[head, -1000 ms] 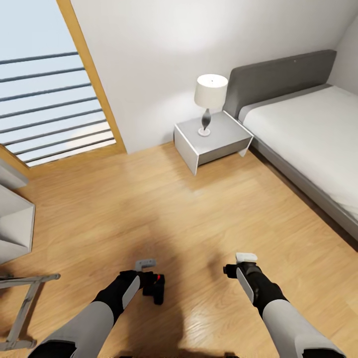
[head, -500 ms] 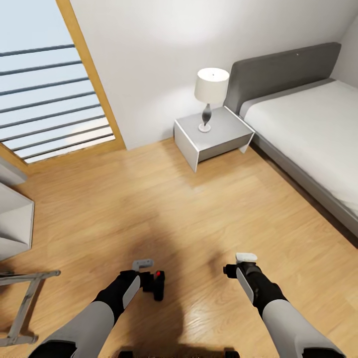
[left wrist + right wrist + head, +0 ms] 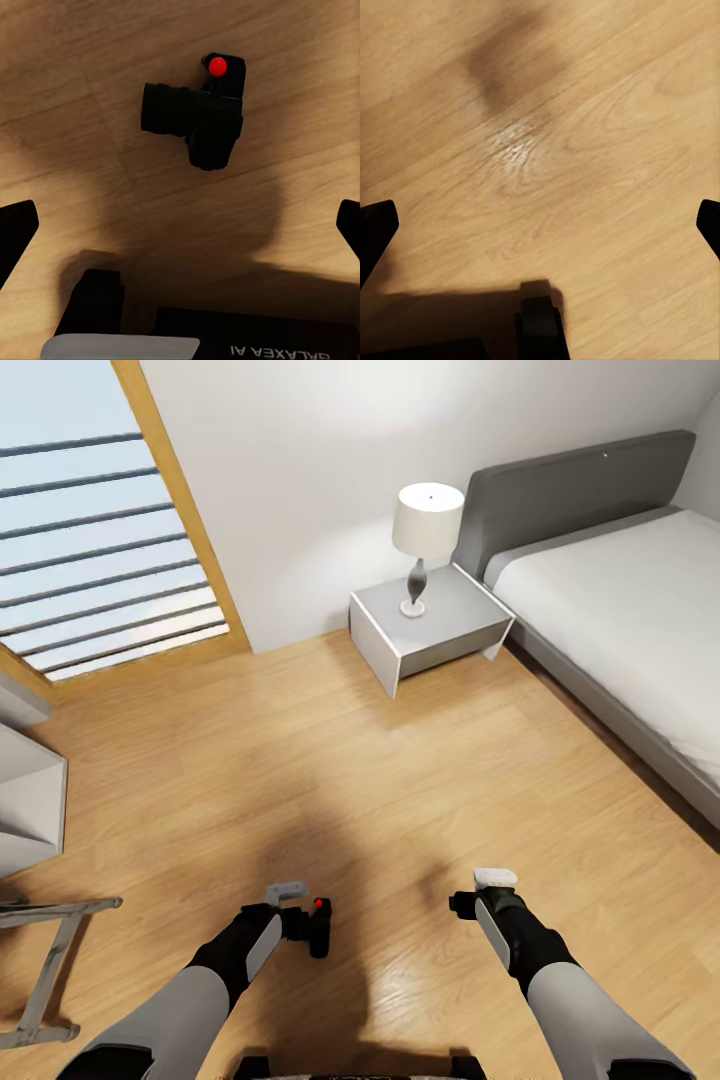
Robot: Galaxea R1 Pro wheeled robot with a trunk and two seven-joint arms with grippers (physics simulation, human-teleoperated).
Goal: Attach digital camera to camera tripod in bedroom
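Observation:
The digital camera [image 3: 318,927], small and black with a red button, lies on the wood floor just right of my left gripper [image 3: 287,887]. In the left wrist view the digital camera [image 3: 196,114] sits well beyond the fingertips, lens sideways, and the left gripper [image 3: 180,225] is open with its fingers wide apart. My right gripper [image 3: 495,878] hangs open over bare floor, nothing between its fingers [image 3: 376,229]. Silver legs of the camera tripod [image 3: 48,960] show at the lower left edge; its head is out of view.
A white nightstand [image 3: 440,635] with a table lamp [image 3: 424,540] stands against the far wall. The grey bed [image 3: 620,620] runs along the right. A wood-framed glass door [image 3: 100,550] is at the far left, with white shelves [image 3: 30,810] below it.
The whole head view has shifted a little, the room and the digital camera on the floor sliding up the picture. Both arms keep their pose and the grippers stay open.

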